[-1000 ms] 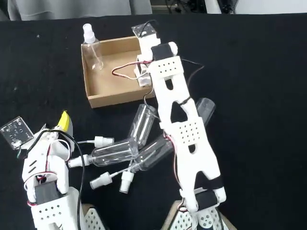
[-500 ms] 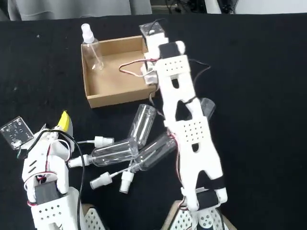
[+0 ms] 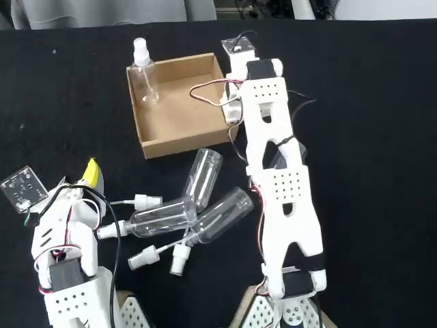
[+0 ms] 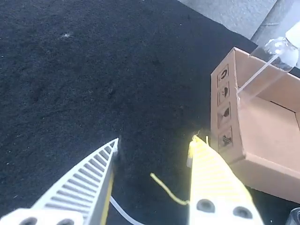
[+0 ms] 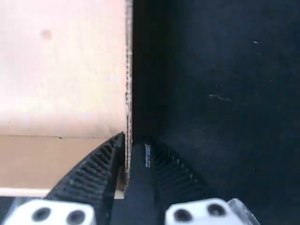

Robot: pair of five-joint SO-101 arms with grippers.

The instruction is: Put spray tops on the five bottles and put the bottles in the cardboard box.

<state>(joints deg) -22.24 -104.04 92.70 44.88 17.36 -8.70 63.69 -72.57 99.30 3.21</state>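
Observation:
The cardboard box [image 3: 179, 142] sits at the back of the table, and one bottle with a spray top [image 3: 145, 78] stands in its far left corner. My right gripper [image 5: 129, 140] is shut on the box's right wall [image 5: 127, 70], one finger inside and one outside. Three clear bottles [image 3: 203, 176] [image 3: 222, 215] [image 3: 162, 215] lie in a heap in front of the box, among several white spray tops [image 3: 143, 258]. At the near left, my left gripper [image 4: 154, 140] is open over bare cloth, with the box [image 4: 225, 117] and its bottle [image 4: 276, 51] ahead of it.
A black cloth [image 3: 369, 137] covers the table. The right arm [image 3: 280, 184] stretches from the near edge to the box, just right of the bottle heap. Open cloth lies to the right and far left.
The right arm has dragged the box to the right by its wall, and the bottle inside moved with it. The left arm has kept still.

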